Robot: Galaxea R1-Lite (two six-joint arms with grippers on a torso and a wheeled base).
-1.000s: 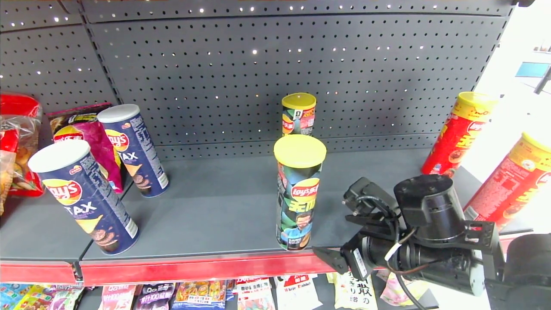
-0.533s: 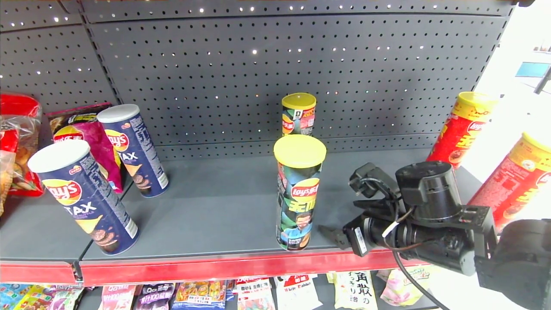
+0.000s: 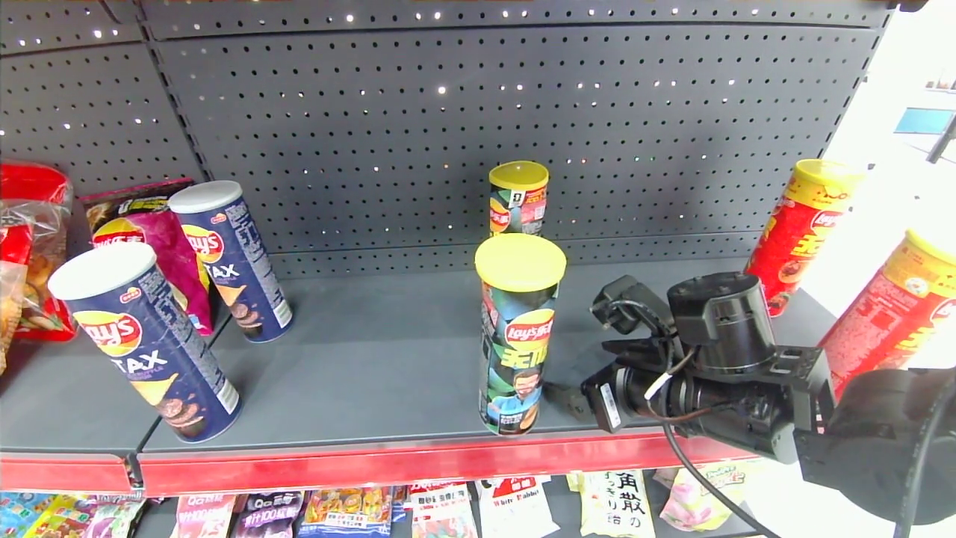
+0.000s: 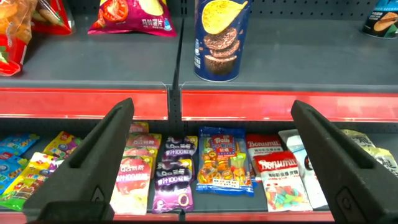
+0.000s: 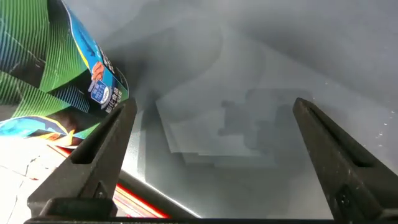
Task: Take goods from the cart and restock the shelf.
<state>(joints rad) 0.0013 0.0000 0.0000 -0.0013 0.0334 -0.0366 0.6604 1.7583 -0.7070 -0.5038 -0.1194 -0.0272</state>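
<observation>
yellow-lidded can [image 3: 519, 336] upright on shelf [image 3: 358, 366] front edge, long axis vertical. just ahead of right gripper [image 3: 564, 394] jaws, spread wide, off to one side, not between. left gripper [image 4: 211, 106] spread too, well apart; right nearer.

Grey metal shelf [image 3: 373, 359] with a red strip [image 3: 336, 465] along the front edge and a perforated back panel [image 3: 448, 134] behind.

Far left: red snack bag [image 3: 30, 246]. Purple chip bag [image 3: 153, 239] stands propped toward the back.

Front navy canister [image 3: 146, 344], white lid, near the front edge, just beside the seam between shelf boards. Rear navy canister [image 3: 233, 261] stands behind it, just beside the purple bag.

Middle: front green canister [image 3: 519, 351], yellow lid, upright at the front edge. Rear green canister [image 3: 518, 198] stands behind it, close to the back panel.

Right end: rear red canister [image 3: 803, 232] and front red canister [image 3: 889, 314], both with yellow lids, both standing.

Below the strip: a row of flat sweet packets [image 4: 217, 165].
</observation>
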